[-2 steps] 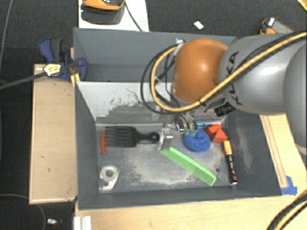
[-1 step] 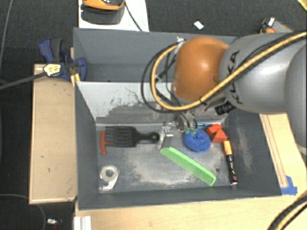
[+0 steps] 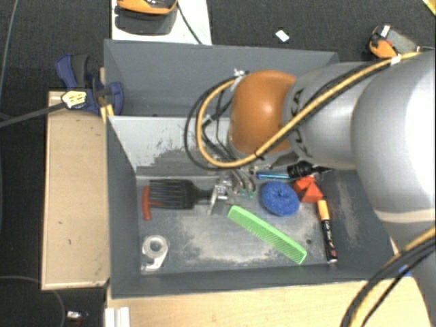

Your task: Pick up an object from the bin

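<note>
Item: claw [image 3: 223, 197], low over the bin [image 3: 204, 67] floor, just left of centre, hung beneath the arm's orange cover [image 3: 262, 111] and a loop of cables [image 3: 199, 138]; how far it is open cannot be told, and nothing is seen in its hold. At 9 o'clock, right against it: black brush [image 3: 172, 195], lying flat along the back of the floor, red tip at its far left end, its right end meeting the claw; whether they touch cannot be told. At 4 o'clock, just beside: green comb [image 3: 267, 234], flat, slanting down toward the front right. At 3 o'clock, near: blue round lump [image 3: 279, 200], with a blue pen [image 3: 274, 176] just behind it at 2 o'clock. Farther at 3 o'clock: orange-red piece [image 3: 310, 190], touching the top of a black marker [image 3: 328, 231] with an orange band, which lies along the right wall. At 8 o'clock, well apart: silver-white ring [image 3: 155, 250], alone in the front left corner.
</note>
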`<state>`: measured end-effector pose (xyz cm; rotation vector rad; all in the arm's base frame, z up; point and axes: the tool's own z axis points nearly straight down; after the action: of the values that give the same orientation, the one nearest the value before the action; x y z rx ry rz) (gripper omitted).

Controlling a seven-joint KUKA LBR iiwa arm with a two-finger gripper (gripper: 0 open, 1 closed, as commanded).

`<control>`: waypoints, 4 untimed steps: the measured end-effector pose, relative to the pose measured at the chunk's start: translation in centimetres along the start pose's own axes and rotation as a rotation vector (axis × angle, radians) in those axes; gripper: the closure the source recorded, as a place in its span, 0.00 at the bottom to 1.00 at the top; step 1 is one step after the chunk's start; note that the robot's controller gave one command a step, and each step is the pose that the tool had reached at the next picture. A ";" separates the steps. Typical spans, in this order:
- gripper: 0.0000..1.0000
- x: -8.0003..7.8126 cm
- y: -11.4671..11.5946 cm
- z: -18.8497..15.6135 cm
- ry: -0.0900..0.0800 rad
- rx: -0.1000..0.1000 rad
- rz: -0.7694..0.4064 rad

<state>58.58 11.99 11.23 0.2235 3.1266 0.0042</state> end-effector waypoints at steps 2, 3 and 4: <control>0.00 0.7 5.6 1.2 0.000 -0.002 0.225; 0.00 0.5 5.2 4.2 -0.001 0.001 0.318; 1.00 -0.3 1.8 4.1 -0.001 -0.002 0.142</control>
<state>59.14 13.74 7.09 0.4449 3.1021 0.0085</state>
